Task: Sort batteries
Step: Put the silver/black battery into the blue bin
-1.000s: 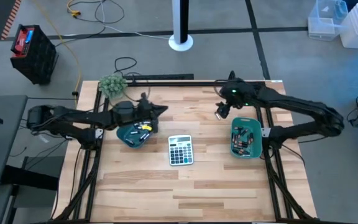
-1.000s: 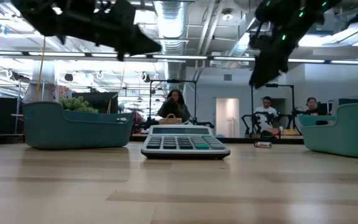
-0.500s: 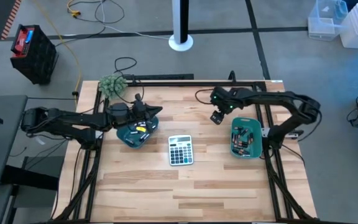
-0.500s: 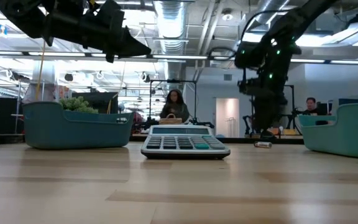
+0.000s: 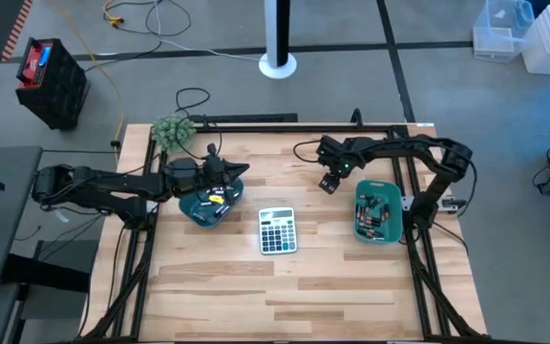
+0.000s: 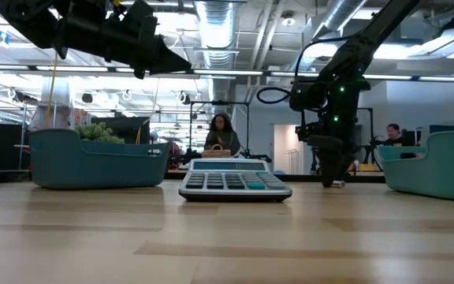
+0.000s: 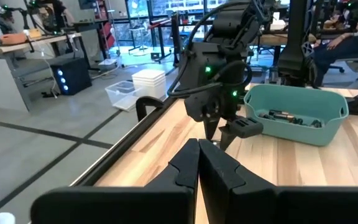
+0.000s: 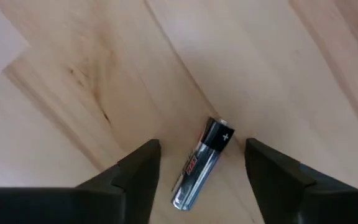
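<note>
The right claw stood low over the far right part of the wooden surface, its two fingers spread wide with a single loose battery lying flat on the wood between them. In the right wrist view the cell's long axis ran aslant to the line joining the fingers, neither square to it nor along it, and both fingers stood clear of it, so nothing was gripped. That slant looked like the thing to watch: a close from there might roll or turn the cell before it seated. This battery lay well apart from the right teal tray, which already held several cells. The left claw, fingers pressed together and holding nothing visible, hung above the left teal tray, much farther from the loose cell, so the pick fell to the right arm.
</note>
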